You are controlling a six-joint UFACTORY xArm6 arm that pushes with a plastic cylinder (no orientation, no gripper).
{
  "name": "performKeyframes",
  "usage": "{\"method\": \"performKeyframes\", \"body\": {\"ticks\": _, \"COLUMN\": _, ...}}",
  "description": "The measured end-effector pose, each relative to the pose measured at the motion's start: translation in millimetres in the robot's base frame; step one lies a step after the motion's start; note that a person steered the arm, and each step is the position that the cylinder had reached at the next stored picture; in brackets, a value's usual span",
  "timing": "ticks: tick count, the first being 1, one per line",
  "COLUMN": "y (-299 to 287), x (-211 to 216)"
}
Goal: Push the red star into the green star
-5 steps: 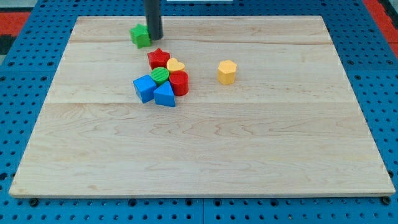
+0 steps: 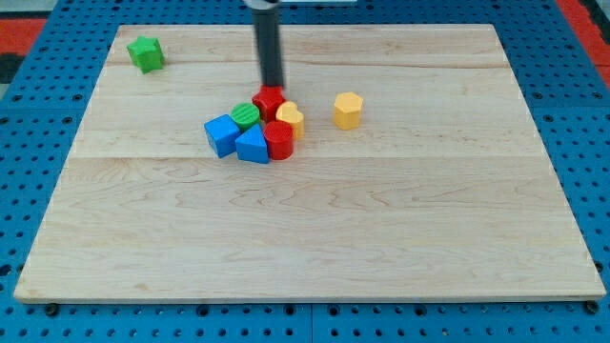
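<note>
Resting our tip (image 2: 274, 88) at the red star's (image 2: 270, 99) top edge, we should circle to its right and push toward the green star (image 2: 146, 52) (far top-left); contact looks likely; no jaws here.

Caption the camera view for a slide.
My tip touches the red star atop the block cluster, far from the green star at the view's top left.

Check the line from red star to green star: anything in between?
Camera view: nothing. Bare board runs from the red star to the green star at top left; my tip touches the red star's top side.
</note>
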State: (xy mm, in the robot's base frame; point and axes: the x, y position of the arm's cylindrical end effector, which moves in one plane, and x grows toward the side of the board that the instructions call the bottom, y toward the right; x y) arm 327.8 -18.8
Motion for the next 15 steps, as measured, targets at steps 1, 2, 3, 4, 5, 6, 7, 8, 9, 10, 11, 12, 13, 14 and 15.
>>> {"method": "performKeyframes", "body": {"ticks": 1, "y": 44, "x": 9}}
{"method": "performKeyframes", "body": {"ticks": 2, "y": 96, "x": 36}}
{"method": "performKeyframes", "body": {"ticks": 3, "y": 148, "x": 53}}
{"method": "performKeyframes", "body": {"ticks": 4, "y": 110, "x": 58}}
{"method": "performKeyframes", "body": {"ticks": 5, "y": 55, "x": 58}}
{"method": "performKeyframes", "body": {"ticks": 6, "y": 19, "x": 58}}
{"method": "performKeyframes", "body": {"ticks": 7, "y": -13, "x": 58}}
{"method": "performKeyframes", "body": {"ticks": 8, "y": -40, "x": 57}}
{"method": "performKeyframes", "body": {"ticks": 9, "y": -40, "x": 52}}
{"method": "performKeyframes", "body": {"ticks": 10, "y": -34, "x": 52}}
{"method": "performKeyframes", "body": {"ticks": 11, "y": -34, "x": 51}}
{"method": "performKeyframes", "body": {"ticks": 12, "y": -30, "x": 51}}
{"method": "performKeyframes", "body": {"ticks": 13, "y": -7, "x": 51}}
{"method": "performKeyframes", "body": {"ticks": 14, "y": 0, "x": 29}}
{"method": "performKeyframes", "body": {"ticks": 15, "y": 0, "x": 17}}
